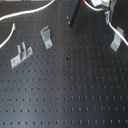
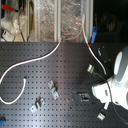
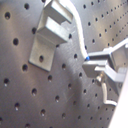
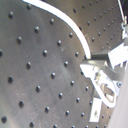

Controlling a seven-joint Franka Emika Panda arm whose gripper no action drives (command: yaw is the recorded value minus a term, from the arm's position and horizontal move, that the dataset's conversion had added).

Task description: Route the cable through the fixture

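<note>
The white cable (image 2: 55,49) runs from the board's left up to the back, then down to my gripper (image 2: 100,94), with its red band (image 2: 89,45) on that last stretch. In the first exterior view the gripper (image 1: 102,5) is at the top right, and the cable (image 1: 116,27) drops from it past the top of the narrow grey fixture (image 1: 116,41). In the first wrist view the fixture (image 3: 47,35) stands close beside the cable (image 3: 77,35), which leads into the gripper (image 3: 95,65). The second wrist view shows the cable (image 4: 70,22) curving into the shut gripper (image 4: 97,67).
On the black perforated board (image 1: 70,90), a wide two-pronged bracket (image 1: 20,54) and an L-shaped bracket (image 1: 46,36) stand at the first exterior view's left. The cable's free end (image 1: 12,25) lies near them. A black bar (image 1: 74,15) hangs beside the gripper. Clear bins (image 2: 55,20) stand behind the board.
</note>
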